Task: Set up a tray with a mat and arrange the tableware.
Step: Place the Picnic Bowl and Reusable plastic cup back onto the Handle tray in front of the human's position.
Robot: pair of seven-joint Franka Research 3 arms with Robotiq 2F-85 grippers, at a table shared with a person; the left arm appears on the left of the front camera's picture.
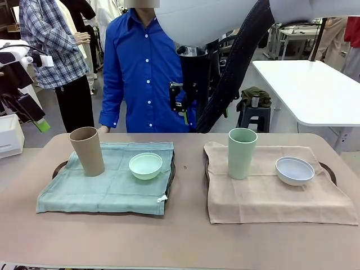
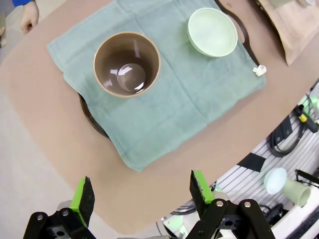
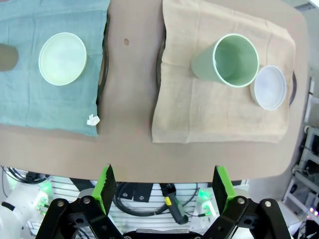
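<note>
Sitting side by side on the brown counter (image 1: 185,236) are two place settings, each a dark tray covered by a cloth with one cup and one bowl on top. The green mat (image 1: 112,180) drapes over the left tray (image 1: 58,169) so far that only slivers of dark rim show, and the tan mat (image 1: 270,191) does the same over the right tray (image 1: 331,171); the cloths seem meant to cushion the dishes and hide the trays.

The tan cup (image 1: 87,151) stands on the far left part of the green mat, mouth up, its long axis near vertical with a slight lean in the front view. The mint-green bowl (image 1: 145,165) rests just beside it to the right, well apart from the cup, opening upward. On the tan mat the pale green cup (image 1: 242,153) stands upright, mouth up, and the white bowl (image 1: 295,170) sits to its right, also opening upward. Each pair mirrors the other, cup left and bowl right, which reads to me as a finished or nearly finished arrangement.

The left claw (image 2: 142,196) hangs high above the counter's near edge, fingers spread wide with nothing between them. The right claw (image 3: 167,186) hovers likewise over the near edge, spread and empty. A person in a blue shirt (image 1: 143,67) stands at the far side, hands off the dishes.
</note>
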